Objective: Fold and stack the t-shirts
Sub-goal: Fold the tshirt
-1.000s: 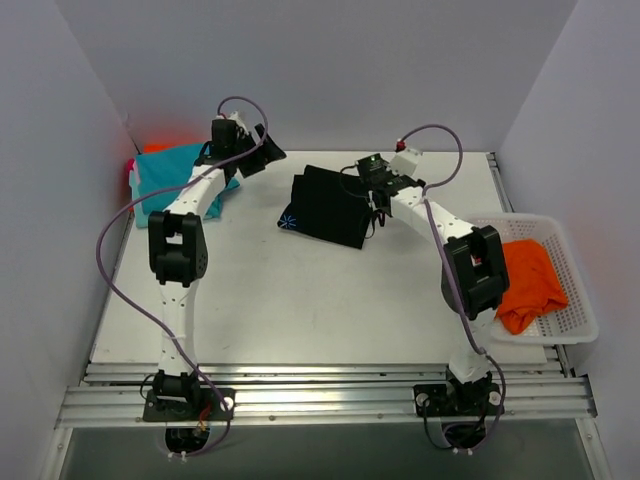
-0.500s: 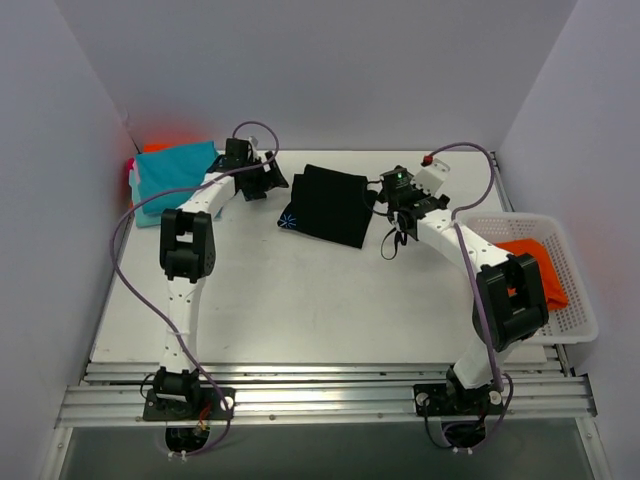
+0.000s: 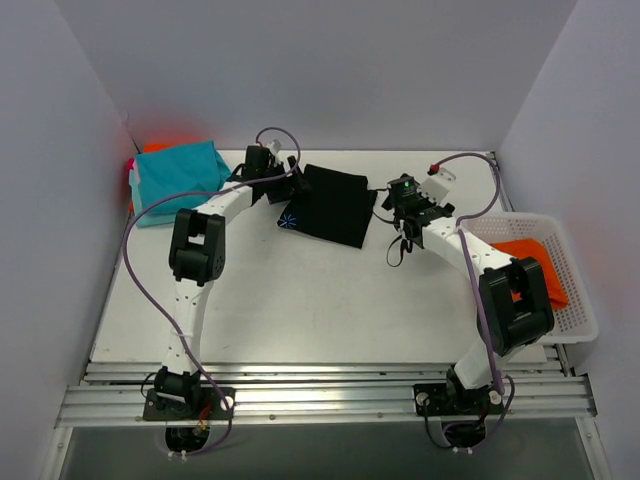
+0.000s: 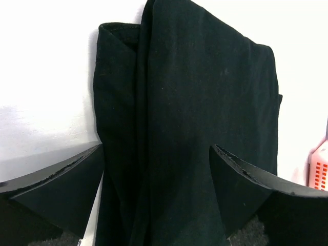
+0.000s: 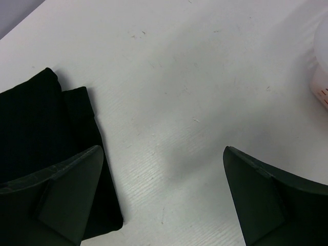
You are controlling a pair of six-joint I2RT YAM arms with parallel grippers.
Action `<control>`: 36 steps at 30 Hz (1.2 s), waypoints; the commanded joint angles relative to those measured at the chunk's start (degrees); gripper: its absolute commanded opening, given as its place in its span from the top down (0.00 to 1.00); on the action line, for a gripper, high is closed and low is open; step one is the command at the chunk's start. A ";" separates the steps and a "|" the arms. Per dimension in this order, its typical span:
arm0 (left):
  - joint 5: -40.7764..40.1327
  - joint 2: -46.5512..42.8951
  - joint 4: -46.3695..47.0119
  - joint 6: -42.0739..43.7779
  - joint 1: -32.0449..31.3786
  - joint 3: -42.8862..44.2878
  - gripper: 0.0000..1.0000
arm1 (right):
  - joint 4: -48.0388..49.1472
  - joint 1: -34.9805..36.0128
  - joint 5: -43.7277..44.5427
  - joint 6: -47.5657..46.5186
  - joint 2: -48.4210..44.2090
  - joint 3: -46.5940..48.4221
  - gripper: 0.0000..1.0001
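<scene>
A folded black t-shirt (image 3: pixel 330 205) lies flat at the back middle of the table. My left gripper (image 3: pixel 288 182) is at its left edge; in the left wrist view it (image 4: pixel 156 174) is open, with the black cloth (image 4: pixel 195 102) lying between and beyond the jaws. My right gripper (image 3: pixel 393 207) is just off the shirt's right edge. In the right wrist view it (image 5: pixel 164 174) is open and empty over bare table, with the black shirt (image 5: pixel 41 118) at its left finger. Folded teal t-shirts (image 3: pixel 178 178) are stacked at the back left. An orange t-shirt (image 3: pixel 530 262) lies in the basket.
The white lattice basket (image 3: pixel 578 305) stands at the right edge of the table; its corner shows in the right wrist view (image 5: pixel 323 77). Pink and orange cloth edges (image 3: pixel 134 172) peek from under the teal stack. Walls close in the table on three sides.
My left gripper has moved right, from the teal stack to the black shirt's left edge. My right gripper has moved right, off the black shirt to just beside its right edge.
</scene>
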 commanded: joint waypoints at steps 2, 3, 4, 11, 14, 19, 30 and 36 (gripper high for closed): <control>-0.20 2.56 -7.01 0.55 -1.48 -2.44 0.01 | 1.27 -1.96 -0.80 -0.56 -1.16 -1.82 0.00; -0.29 2.91 -7.01 0.64 -1.83 -2.26 0.03 | 3.28 -2.23 -1.15 -0.65 -1.25 -2.08 0.00; -0.46 3.87 -7.18 0.82 -2.01 -2.00 0.09 | 3.47 -2.84 -1.50 -0.83 -1.25 -2.61 0.00; -2.31 7.57 -12.71 1.34 -3.33 4.94 0.97 | 5.84 -5.30 -4.84 -1.09 -2.13 -5.33 0.00; -1.96 9.59 -15.62 2.49 -4.29 9.07 0.98 | 6.72 -5.92 -5.98 -1.18 -2.92 -6.21 0.00; -1.60 6.54 -16.85 4.07 -3.16 9.09 0.98 | 7.60 -6.54 -7.65 -1.27 -4.15 -7.44 0.00; -7.05 0.63 -34.92 11.62 5.02 25.38 0.98 | 9.97 -6.62 -10.99 -1.36 -5.29 -8.41 0.00; -7.94 4.67 -44.62 12.33 8.18 42.46 0.98 | 11.47 -6.62 -13.72 -1.44 -4.15 -8.33 0.00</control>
